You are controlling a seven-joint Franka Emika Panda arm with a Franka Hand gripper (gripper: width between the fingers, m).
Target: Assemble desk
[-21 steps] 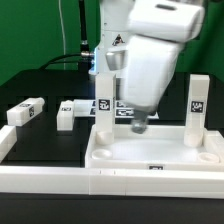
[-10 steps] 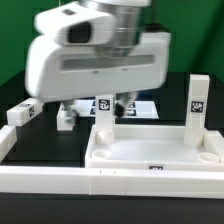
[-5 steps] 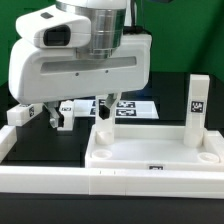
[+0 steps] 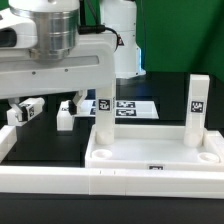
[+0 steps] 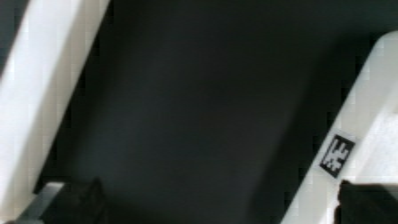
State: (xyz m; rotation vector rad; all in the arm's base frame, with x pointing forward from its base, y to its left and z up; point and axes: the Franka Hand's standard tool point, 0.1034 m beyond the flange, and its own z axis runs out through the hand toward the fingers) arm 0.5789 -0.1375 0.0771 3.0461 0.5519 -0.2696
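The white tray-like tabletop (image 4: 150, 152) lies at the front with two white legs standing upright in it, one at its far left corner (image 4: 104, 116) and one at its far right corner (image 4: 198, 108). Two loose legs (image 4: 25, 112) (image 4: 68, 114) lie on the black table to the exterior view's left. My gripper (image 4: 42, 103) hangs over those loose legs, open and empty. In the wrist view the gripper (image 5: 214, 205) has its dark fingertips (image 5: 63, 200) wide apart over bare black table, with the tabletop's tagged white edge (image 5: 365, 110) beside one finger.
The marker board (image 4: 128, 105) lies flat behind the tabletop. A long white border rail (image 4: 50, 183) runs along the front and up the exterior view's left side. A white strip (image 5: 45, 80) crosses the wrist view beside the other finger; I cannot tell what it is.
My gripper has swung from above the tabletop to the exterior view's left, over the loose legs. It holds nothing. The legs and tabletop have not moved.
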